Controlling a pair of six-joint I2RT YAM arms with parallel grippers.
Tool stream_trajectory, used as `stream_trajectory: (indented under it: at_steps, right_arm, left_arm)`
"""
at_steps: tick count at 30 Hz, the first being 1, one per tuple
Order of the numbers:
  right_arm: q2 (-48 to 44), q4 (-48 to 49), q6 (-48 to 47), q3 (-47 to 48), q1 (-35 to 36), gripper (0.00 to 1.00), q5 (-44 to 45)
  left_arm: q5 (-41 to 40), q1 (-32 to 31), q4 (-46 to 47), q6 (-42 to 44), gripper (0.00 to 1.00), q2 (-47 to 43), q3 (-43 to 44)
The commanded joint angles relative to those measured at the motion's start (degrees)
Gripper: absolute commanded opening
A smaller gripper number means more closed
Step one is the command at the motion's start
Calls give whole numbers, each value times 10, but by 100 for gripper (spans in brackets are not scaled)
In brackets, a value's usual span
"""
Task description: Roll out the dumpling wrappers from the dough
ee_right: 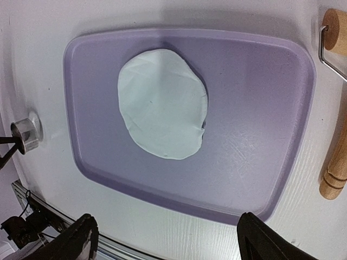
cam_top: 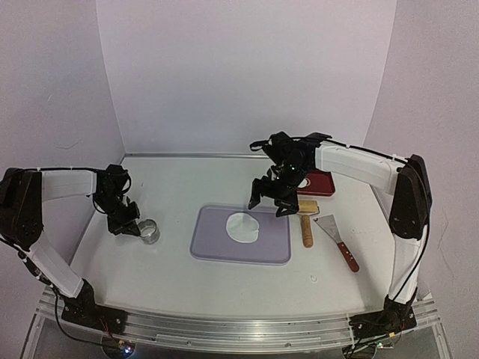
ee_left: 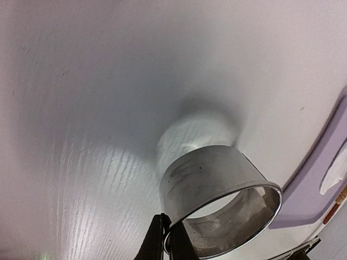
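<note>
From above, the purple tray (cam_top: 217, 247) sits mid-counter (cam_top: 187, 187). It is shallow, with rounded corners and a low rim. In it lies the dough (cam_top: 245, 226), one thin white sheet, roughly round. At the left, the left tool (cam_top: 129, 223) is pressed together on the metal ring cutter (cam_top: 150, 232), well apart from the tray. The right tool (cam_top: 271, 200) hangs over the tray's far right side, spread wide and holding nothing. Just right of the tray lies a wooden roller (cam_top: 307, 224), and beyond it a scraper (cam_top: 340, 243) with a red handle. A red box (cam_top: 320, 183) lies behind them.

At the left wrist, the ring cutter (ee_left: 217, 197) is a short band of scuffed, shiny metal, open through the middle. The left tool (ee_left: 169, 238) pinches its near wall between dark fingers. I cannot tell whether the ring rests on the glossy white counter or is just clear of it. The tray's (ee_left: 314, 189) corner shows at the right.

At the right wrist, the dough (ee_right: 162, 103) lies smooth and flat in the tray's (ee_right: 260, 108) left half, with a small nick on its right edge. The right tool's black fingers (ee_right: 81, 238) stand far apart at the bottom, touching nothing. The roller (ee_right: 336, 162) lies at the right edge.
</note>
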Motion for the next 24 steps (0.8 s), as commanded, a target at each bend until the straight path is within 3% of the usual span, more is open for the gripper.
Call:
stream_trajectory:
  at_steps: [1, 11, 24]
  right_arm:
    - [-13, -8, -17, 5, 2, 89, 8]
    - [-62, -7, -6, -5, 2, 89, 95]
    - [-202, -9, 122, -168, 2, 88, 230]
  left_arm:
    - [27, -9, -31, 44, 0, 8, 87]
    - [23, -99, -110, 88, 0, 135, 302]
    - [37, -236, -205, 104, 0, 379, 626]
